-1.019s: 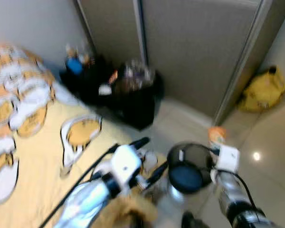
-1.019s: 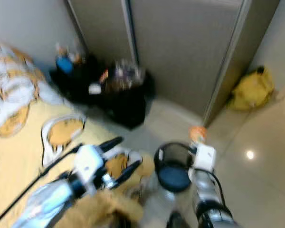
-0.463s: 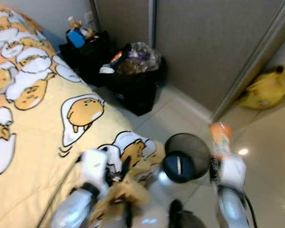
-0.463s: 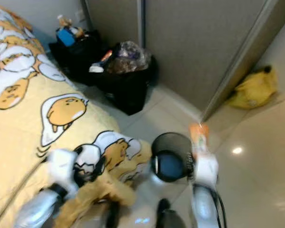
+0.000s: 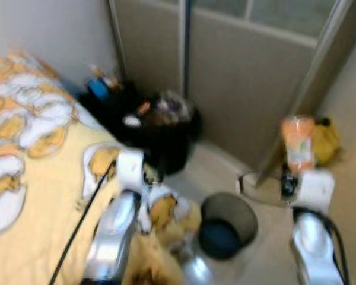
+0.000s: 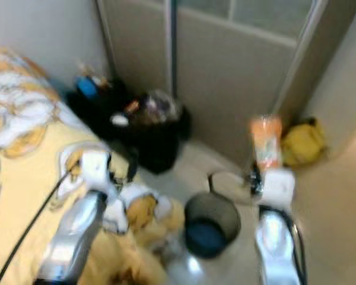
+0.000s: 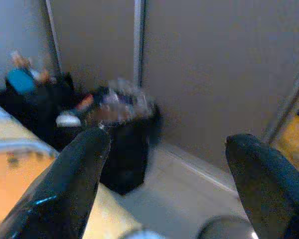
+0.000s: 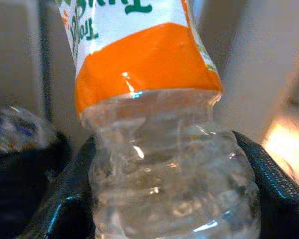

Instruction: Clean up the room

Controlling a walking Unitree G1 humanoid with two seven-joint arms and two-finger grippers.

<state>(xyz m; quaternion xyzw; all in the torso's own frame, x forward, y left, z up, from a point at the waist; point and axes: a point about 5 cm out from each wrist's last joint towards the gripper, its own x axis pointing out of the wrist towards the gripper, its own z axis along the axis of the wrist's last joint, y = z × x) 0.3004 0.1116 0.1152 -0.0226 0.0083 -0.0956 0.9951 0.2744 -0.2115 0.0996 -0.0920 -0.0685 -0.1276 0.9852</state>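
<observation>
My right hand (image 8: 172,199) is clamped on a clear plastic bottle (image 5: 298,142) with an orange label, held upside down and raised above the floor, up and right of the round black wastebasket (image 5: 226,224). In the right wrist view the black fingers (image 8: 269,174) press both sides of the ribbed bottle body. My left hand (image 7: 164,164) is spread wide with nothing between its fingers (image 7: 74,174), raised by the bed's edge and pointed at the full black trash bag (image 5: 166,127). The bed (image 5: 35,196) with its yellow egg-character cover sits on my left. A yellow bag (image 5: 327,139) lies on the floor by the grey sliding doors (image 5: 243,77). A black bin (image 5: 104,98) with a blue item on top stands beside the trash bag. The head views are blurred.
</observation>
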